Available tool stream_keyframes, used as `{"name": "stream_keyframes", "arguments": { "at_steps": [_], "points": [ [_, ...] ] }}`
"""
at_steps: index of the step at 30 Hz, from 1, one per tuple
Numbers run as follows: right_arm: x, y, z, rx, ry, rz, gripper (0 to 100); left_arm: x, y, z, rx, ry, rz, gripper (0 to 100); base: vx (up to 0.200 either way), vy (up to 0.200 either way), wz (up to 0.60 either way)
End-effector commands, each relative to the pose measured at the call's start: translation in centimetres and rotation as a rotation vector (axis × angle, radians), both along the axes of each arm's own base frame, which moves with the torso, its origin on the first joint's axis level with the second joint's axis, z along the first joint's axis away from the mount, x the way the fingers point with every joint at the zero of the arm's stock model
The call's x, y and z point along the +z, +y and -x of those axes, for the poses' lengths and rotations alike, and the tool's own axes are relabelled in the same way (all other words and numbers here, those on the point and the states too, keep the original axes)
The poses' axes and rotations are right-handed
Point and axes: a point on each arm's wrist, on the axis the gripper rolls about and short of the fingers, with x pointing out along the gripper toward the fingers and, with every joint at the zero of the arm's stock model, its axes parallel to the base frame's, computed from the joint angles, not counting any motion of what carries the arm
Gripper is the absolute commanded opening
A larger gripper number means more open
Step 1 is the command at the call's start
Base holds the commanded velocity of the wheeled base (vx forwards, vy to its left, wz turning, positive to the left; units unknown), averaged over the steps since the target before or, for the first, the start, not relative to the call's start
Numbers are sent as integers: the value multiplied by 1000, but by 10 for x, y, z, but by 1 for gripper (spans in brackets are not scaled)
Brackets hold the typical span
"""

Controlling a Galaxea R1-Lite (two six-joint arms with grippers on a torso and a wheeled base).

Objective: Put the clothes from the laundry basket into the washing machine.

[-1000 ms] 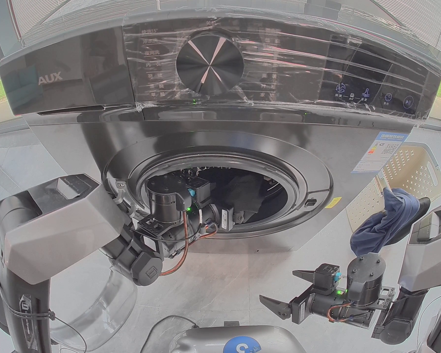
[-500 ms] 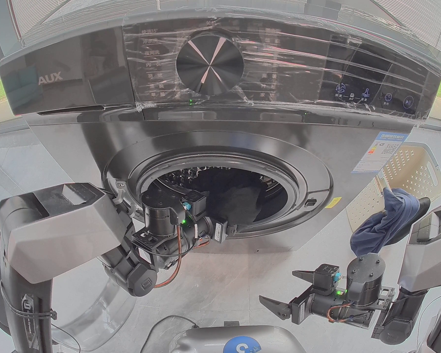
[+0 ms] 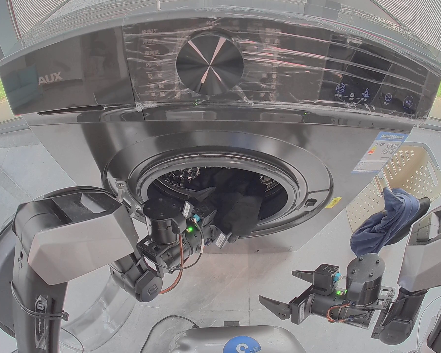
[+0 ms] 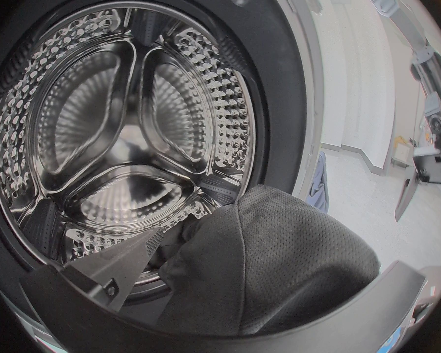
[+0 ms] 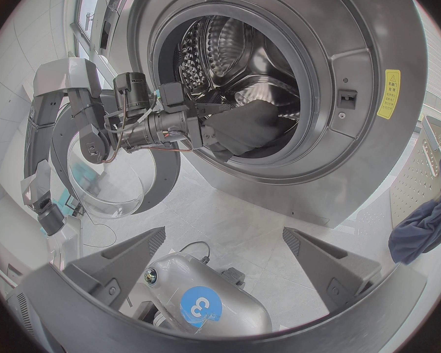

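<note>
Blue cloth point(image 3: 382, 219) on the basket point(image 3: 416, 167) rim hangs nearest the right claw point(image 3: 279, 285), which is spread, empty, pointing away.

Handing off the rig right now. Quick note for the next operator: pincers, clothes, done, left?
Left pincer: open, at the drum mouth, by the dark grey garment.
Right pincer: open, empty, low before the washing machine.
Done: grey garment partly in the drum, sagging over its lip.
Blue garment: draped over the laundry basket rim, right of the machine.
Left: push the grey one fully in, then load the blue.
</note>
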Motion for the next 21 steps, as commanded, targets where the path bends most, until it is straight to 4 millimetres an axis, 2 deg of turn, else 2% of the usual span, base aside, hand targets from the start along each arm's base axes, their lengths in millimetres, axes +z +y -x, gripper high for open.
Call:
{"name": "stream_keyframes", "arguments": {
  "at_steps": [1, 7, 11, 13, 17, 19, 21],
  "points": [
    [1, 0, 0, 0, -7, -7, 100, -11, -3, 1, -23, 8, -33, 100, 0, 0, 0],
    [1, 0, 0, 0, -7, -7, 100, -15, 5, -4, -2, 21, -78, 100, 0, 0, 0],
    [1, 1, 0, 2, -8, -8, 100, -9, 2, -1, -28, 34, -46, 100, 0, 0, 0],
    [5, 2, -3, -1, -25, -24, 100, 3, -1, -3, -29, 79, 80, 100, 0, 0, 0],
    [8, 6, -7, -5, -39, -45, 100, 13, 11, -11, 12, 62, 121, 100, 0, 0, 0],
    [8, 7, -8, -8, -42, -51, 100, 25, 14, -6, 26, 75, 156, 100, 0, 0, 0],
    [8, 7, -8, -7, -43, -53, 100, 27, 14, -2, 53, 119, 203, 100, 0, 0, 0]
  ]
}}
